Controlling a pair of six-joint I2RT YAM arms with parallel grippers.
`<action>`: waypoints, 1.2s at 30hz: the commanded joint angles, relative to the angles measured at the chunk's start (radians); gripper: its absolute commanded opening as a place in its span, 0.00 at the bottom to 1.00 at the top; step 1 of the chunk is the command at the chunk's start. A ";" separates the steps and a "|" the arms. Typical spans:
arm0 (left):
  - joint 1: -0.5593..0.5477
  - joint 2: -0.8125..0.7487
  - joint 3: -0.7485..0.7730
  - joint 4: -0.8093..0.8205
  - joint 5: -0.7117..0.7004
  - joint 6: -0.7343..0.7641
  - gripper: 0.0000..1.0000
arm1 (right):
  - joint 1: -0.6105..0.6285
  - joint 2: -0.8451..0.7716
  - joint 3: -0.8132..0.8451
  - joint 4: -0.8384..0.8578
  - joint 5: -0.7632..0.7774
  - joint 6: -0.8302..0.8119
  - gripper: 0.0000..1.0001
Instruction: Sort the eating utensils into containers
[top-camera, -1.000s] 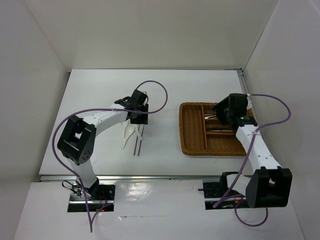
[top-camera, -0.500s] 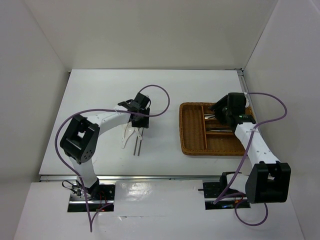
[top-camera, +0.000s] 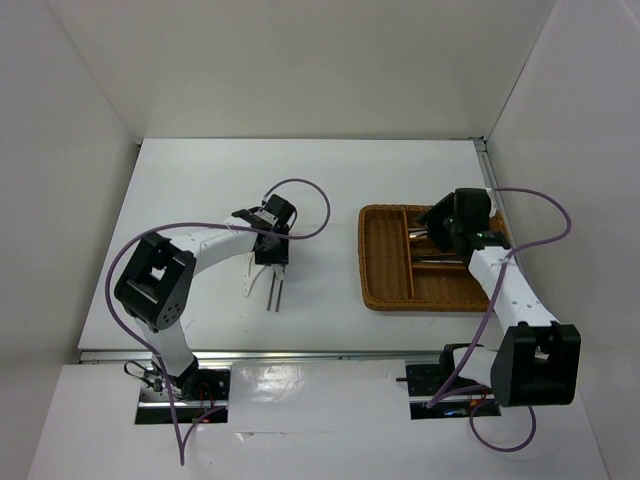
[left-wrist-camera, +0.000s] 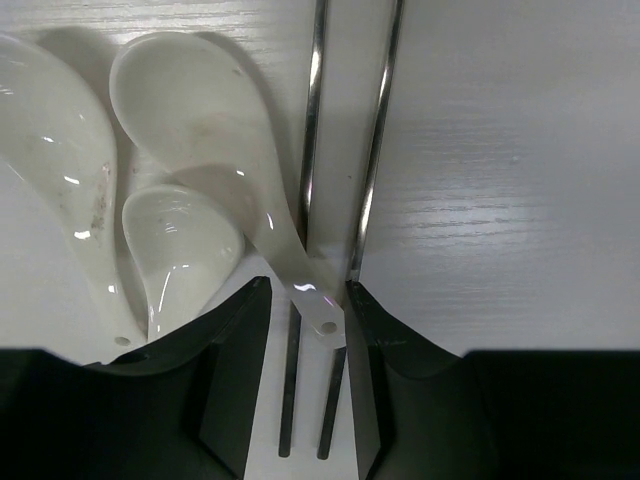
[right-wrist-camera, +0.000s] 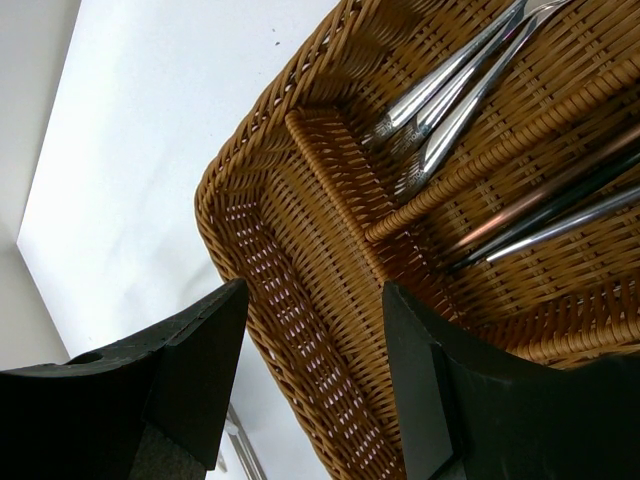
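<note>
The left gripper (left-wrist-camera: 307, 292) is hovering open, straddling one white handle and two metal chopsticks (left-wrist-camera: 385, 110) on the table (left-wrist-camera: 520, 200), both rods running out of frame at 12 o'clock. Three white spoons (left-wrist-camera: 190, 95) are showing, one cut off at 9 o'clock; overhead they are blurring together. The right gripper (right-wrist-camera: 315, 300) is hanging open above the wicker tray (right-wrist-camera: 250, 200): overlapping forks (right-wrist-camera: 450, 95) at 1 o'clock, three cut-off sticks (right-wrist-camera: 540, 210) at 3 o'clock.

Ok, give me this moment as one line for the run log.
left end effector: open, straddling spoon handle and chopsticks | right end effector: open, empty, above wicker tray | forks: in tray
</note>
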 joint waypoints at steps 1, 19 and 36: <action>0.000 -0.041 -0.009 -0.002 -0.024 -0.025 0.48 | -0.005 -0.005 -0.014 0.036 -0.009 -0.016 0.64; 0.009 0.041 0.010 -0.022 -0.024 -0.065 0.43 | -0.005 -0.056 -0.034 0.016 0.010 -0.016 0.64; 0.027 0.047 0.030 -0.022 -0.015 -0.047 0.17 | -0.005 -0.037 -0.034 0.120 -0.130 -0.094 0.64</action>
